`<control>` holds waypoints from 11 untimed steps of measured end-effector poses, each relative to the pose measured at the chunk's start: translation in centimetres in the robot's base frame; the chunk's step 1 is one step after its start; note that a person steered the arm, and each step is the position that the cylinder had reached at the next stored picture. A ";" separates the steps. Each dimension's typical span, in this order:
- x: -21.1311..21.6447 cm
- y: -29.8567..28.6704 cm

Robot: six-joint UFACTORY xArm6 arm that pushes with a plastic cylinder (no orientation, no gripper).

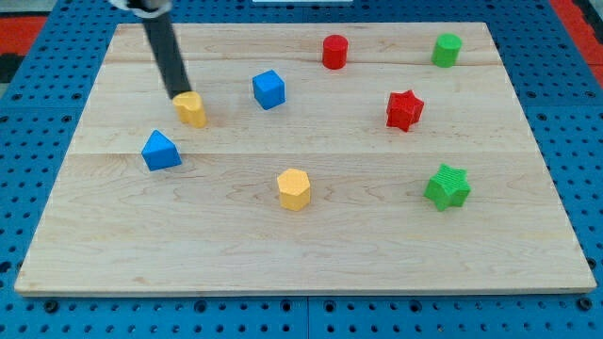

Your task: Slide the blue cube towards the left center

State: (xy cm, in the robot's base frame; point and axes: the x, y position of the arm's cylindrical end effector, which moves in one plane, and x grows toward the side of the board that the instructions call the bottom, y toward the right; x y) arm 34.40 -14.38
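Observation:
The blue cube (268, 89) sits on the wooden board (301, 235) at the upper middle-left. My tip (179, 95) is to the cube's left, about a hundred pixels away, touching the upper left of a small yellow block (192, 109). A blue triangular block (161, 151) lies below the tip, nearer the view's left edge.
A yellow hexagonal block (294, 188) is at the centre bottom. A red cylinder (334, 52) and a green cylinder (447, 50) stand near the top. A red star (404, 110) and a green star (447, 185) lie at the right.

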 end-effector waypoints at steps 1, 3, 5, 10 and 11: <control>0.8 2.6; -1.6 2.8; -5.2 11.7; -0.4 8.7; 0.5 8.4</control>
